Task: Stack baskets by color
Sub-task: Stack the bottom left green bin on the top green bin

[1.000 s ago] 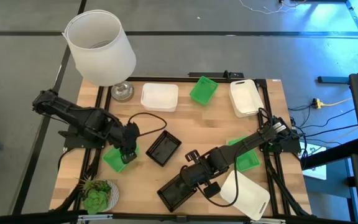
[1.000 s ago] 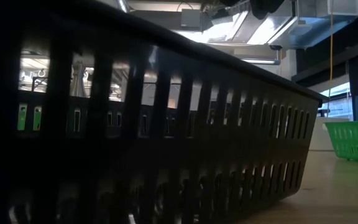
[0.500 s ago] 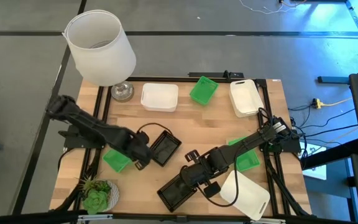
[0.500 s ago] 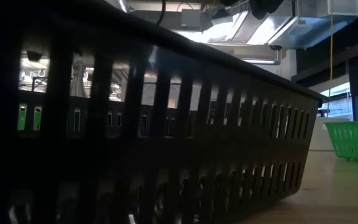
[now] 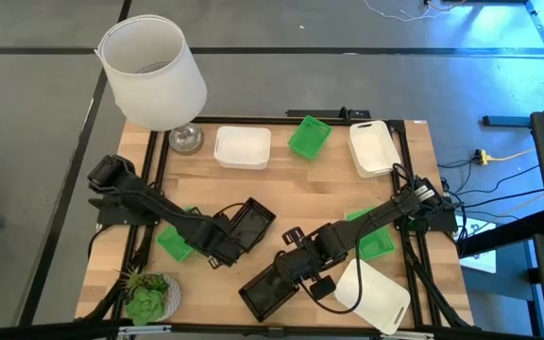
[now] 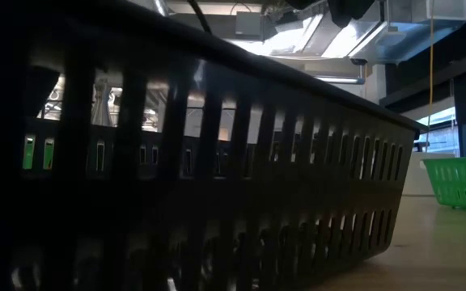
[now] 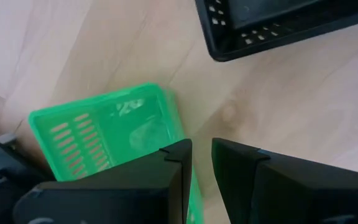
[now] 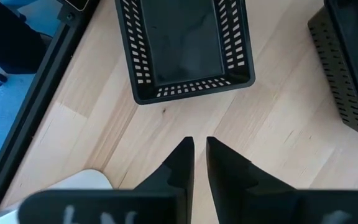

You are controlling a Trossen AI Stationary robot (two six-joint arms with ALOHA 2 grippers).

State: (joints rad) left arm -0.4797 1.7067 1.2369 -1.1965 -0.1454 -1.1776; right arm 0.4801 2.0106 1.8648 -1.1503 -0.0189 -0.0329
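Observation:
Two black baskets show in the high view, one mid-table (image 5: pixel 249 225) and one at the near edge (image 5: pixel 268 289). My left gripper (image 5: pixel 222 251) points down over bare wood between a green basket (image 7: pixel 101 137) and the mid-table black basket (image 7: pixel 272 25). Its fingers stand a narrow gap apart with nothing between them (image 7: pixel 201 149). My right gripper (image 5: pixel 294 270) hangs slightly open above the wood just short of the near black basket (image 8: pixel 185 50). White baskets lie at the back (image 5: pixel 243 147), back right (image 5: pixel 373 148) and front right (image 5: pixel 373 296). More green baskets (image 5: pixel 378 244) lie at the back (image 5: pixel 309 136) and under the right arm.
A large white lampshade (image 5: pixel 152 71) stands at the back left and a small potted plant (image 5: pixel 147 297) at the front left. In the low view a black basket's wall (image 6: pixel 217 186) fills most of the picture, with a green basket (image 6: pixel 459 182) beyond it at the right.
My left gripper has gone down beside the front-left green basket. It now stands beside the mid-table black basket. The green basket lies where it was.

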